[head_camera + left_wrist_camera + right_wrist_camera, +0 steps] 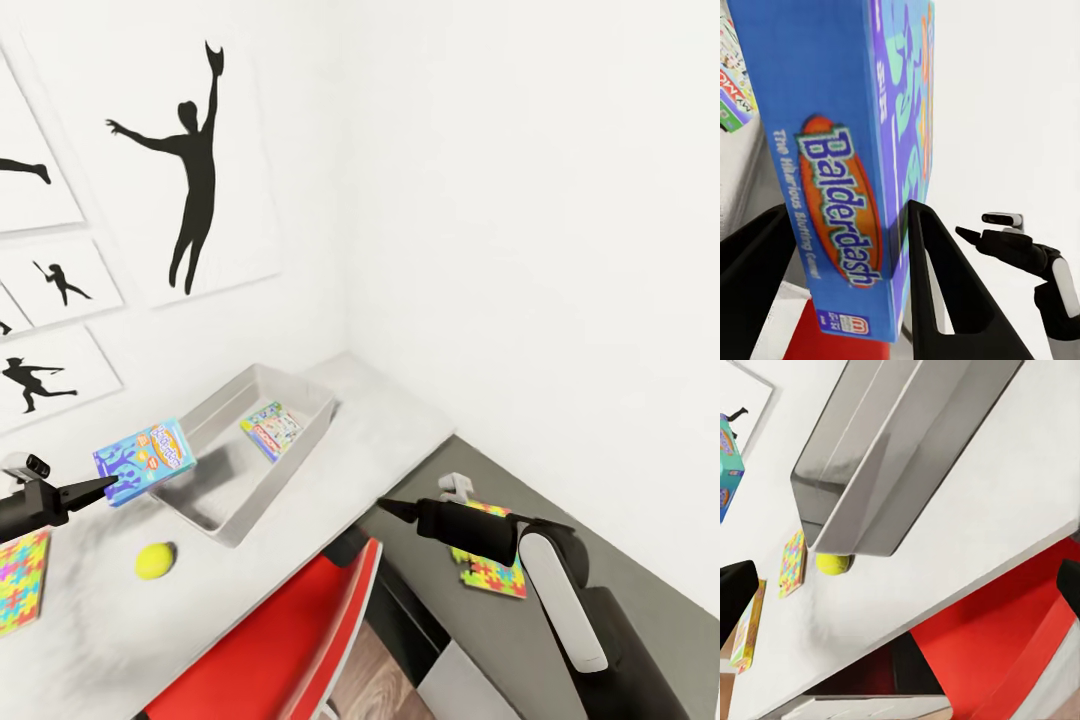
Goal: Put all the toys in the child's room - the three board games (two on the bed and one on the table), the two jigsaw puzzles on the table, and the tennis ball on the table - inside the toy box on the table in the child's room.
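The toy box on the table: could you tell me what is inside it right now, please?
One printed board game lies flat inside the toy box, near its far end. The blue Balderdash box in the left gripper covers part of the near rim.

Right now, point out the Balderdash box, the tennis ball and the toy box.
Balderdash box (832, 195), left wrist view, printed logo face.
Tennis ball (155, 560), head view, its middle.
Toy box (250, 510), head view, near sloping wall.

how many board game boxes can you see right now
3: the blue Balderdash box held in the left gripper beside the toy box, another game box lying inside it, and a third on the table. Others may be out of view.
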Robot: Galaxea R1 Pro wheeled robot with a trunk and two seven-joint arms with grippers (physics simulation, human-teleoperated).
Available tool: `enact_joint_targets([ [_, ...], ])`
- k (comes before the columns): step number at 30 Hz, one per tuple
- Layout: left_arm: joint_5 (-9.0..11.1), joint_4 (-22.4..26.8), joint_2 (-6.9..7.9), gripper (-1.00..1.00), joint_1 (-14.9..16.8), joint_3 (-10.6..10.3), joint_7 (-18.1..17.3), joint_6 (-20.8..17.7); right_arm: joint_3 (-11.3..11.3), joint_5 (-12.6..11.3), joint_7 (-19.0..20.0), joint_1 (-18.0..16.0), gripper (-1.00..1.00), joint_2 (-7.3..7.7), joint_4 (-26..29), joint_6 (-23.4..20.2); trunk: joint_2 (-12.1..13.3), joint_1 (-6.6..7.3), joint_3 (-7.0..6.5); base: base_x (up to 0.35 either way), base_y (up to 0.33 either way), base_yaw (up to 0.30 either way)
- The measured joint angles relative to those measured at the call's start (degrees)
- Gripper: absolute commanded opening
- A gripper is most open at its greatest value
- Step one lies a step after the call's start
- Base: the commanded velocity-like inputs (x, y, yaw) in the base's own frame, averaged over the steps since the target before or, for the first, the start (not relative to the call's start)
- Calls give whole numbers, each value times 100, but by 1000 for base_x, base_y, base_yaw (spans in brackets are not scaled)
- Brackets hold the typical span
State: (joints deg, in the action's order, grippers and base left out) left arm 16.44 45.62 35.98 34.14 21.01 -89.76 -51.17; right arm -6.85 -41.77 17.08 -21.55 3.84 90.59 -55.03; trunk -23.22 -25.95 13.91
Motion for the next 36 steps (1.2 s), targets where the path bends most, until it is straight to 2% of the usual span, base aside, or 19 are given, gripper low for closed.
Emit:
enact_joint_targets([
  [36,5,1,0,-100,0,0,0,-2,0,10,-2,3,100,0,0,33,0,0,0,50,0,0],
])
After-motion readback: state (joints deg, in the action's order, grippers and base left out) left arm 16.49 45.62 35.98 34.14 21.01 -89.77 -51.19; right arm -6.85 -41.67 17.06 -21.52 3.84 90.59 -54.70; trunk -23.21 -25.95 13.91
